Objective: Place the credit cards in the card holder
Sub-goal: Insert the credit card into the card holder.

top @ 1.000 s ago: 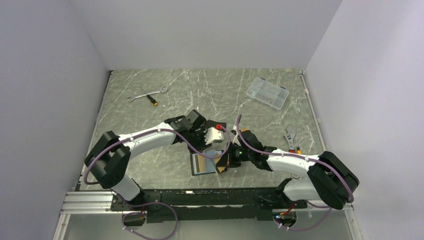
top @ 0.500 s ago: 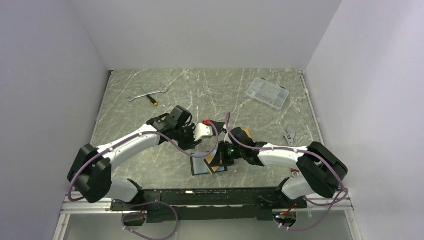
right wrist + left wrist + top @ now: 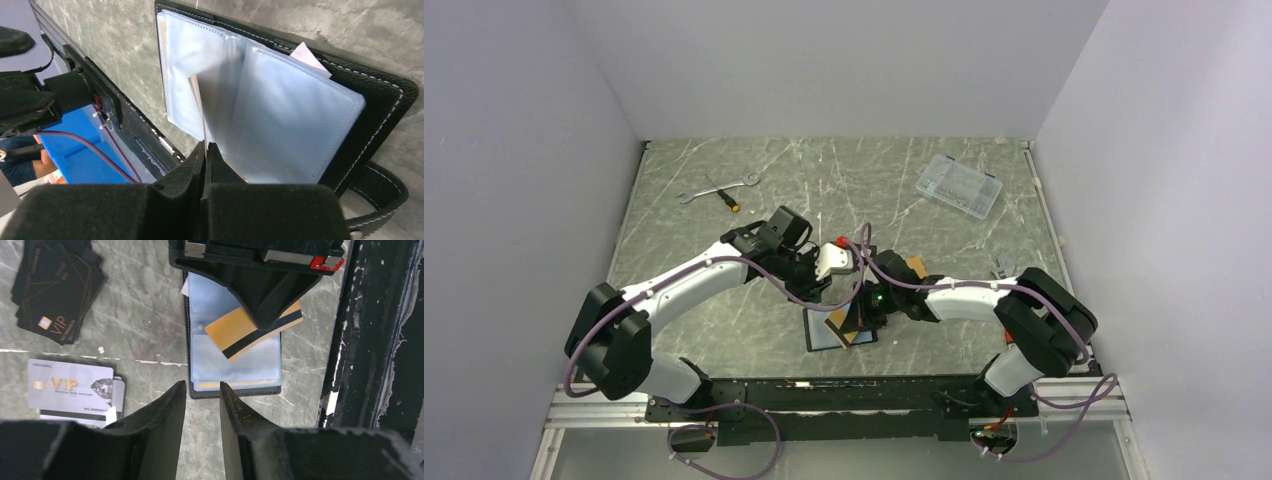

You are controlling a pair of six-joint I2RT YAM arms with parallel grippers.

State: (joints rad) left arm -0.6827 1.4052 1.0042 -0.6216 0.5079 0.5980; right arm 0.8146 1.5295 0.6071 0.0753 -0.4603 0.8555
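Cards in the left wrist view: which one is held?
The orange striped card, pinched by the right gripper at the card holder; silver VIP card and black stack lie loose.

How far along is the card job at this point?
Done: the holder lies open, and an orange edge shows in one sleeve, likely a card filed. In hand: the right jaws are shut on a striped orange card, angled over the sleeves, not seated. The left jaws hang open by the holder, empty. Left: seating that card; a silver card and black cards lie on the table.
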